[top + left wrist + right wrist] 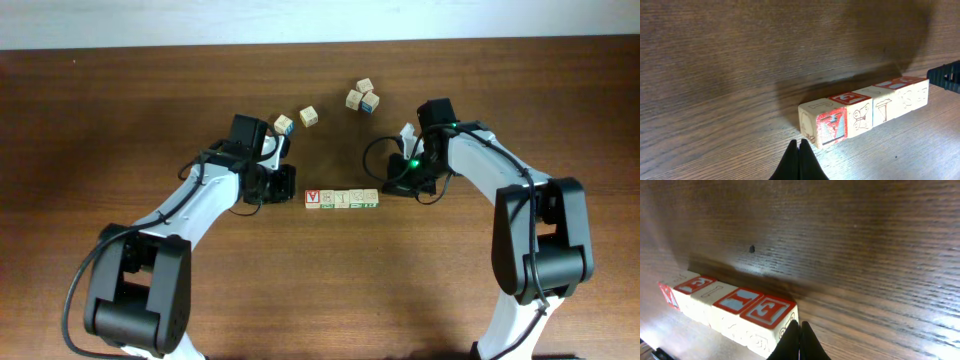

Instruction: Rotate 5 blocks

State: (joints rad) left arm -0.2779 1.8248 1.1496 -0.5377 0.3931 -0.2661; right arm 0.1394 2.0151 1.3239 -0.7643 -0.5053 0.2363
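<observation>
The blocks (342,198) lie side by side in a straight row at the table's middle, with a red-and-white face (313,198) at its left end. In the left wrist view the row (865,112) runs up to the right, and my left gripper (799,146) is shut and empty, its tips just short of the near end block (830,127). In the right wrist view the row (735,305) shows red-framed letter tops. My right gripper (800,326) is shut and empty, tips at the corner of the end block (767,314). From overhead, the left gripper (294,190) and the right gripper (387,190) flank the row.
Several loose cubes lie behind the row: two (284,124) (309,116) near the left arm and a cluster (362,97) at the back centre. The brown wooden table (320,280) stretches on all sides.
</observation>
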